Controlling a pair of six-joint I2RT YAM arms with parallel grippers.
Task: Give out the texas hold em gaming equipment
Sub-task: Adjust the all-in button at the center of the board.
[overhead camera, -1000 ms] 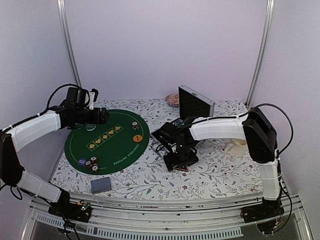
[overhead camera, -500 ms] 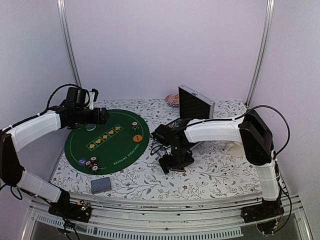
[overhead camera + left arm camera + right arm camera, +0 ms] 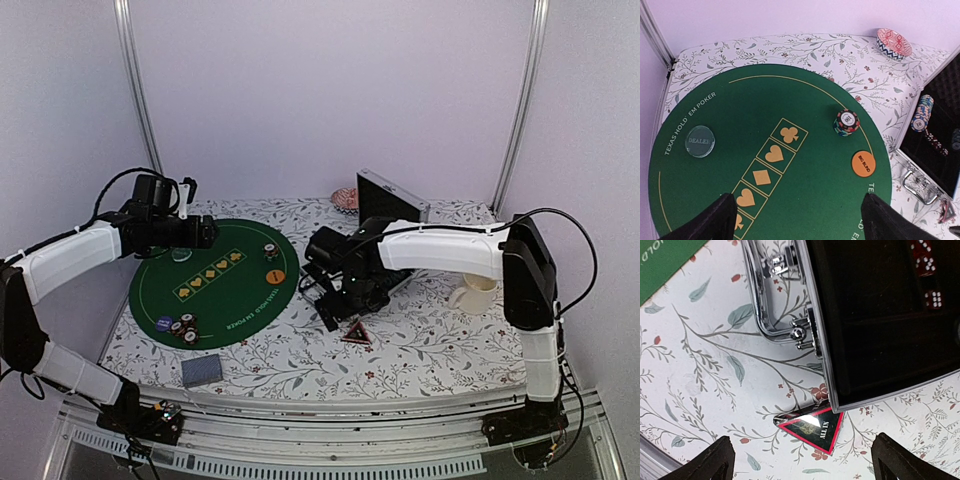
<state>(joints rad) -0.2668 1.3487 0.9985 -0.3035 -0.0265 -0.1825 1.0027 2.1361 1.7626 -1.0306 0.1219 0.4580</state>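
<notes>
A green round mat [image 3: 215,285] bears a small stack of striped poker chips [image 3: 271,251], an orange round button [image 3: 275,275] and more chips [image 3: 183,327] at its near edge. The deck of grey-blue cards [image 3: 202,370] lies on the cloth in front. The left wrist view shows the chip stack [image 3: 847,122], the orange button [image 3: 863,163], a clear dealer disc [image 3: 700,141] and chips in the case [image 3: 921,114]. My left gripper [image 3: 205,232] [image 3: 800,222] is open above the mat. My right gripper [image 3: 338,305] [image 3: 805,465] is open, empty, above a black-red triangular "ALL IN" marker [image 3: 812,427] [image 3: 356,333].
The open silver case [image 3: 392,205] stands right of the mat, its black tray [image 3: 880,315] holding red dice [image 3: 924,260]. A cream mug [image 3: 473,293] is at the right. A patterned bowl [image 3: 345,198] [image 3: 894,43] sits at the back.
My right gripper has risen and drawn back to the left, towards the case. The triangular marker that it covered now lies in plain sight on the cloth. The left arm has not moved.
</notes>
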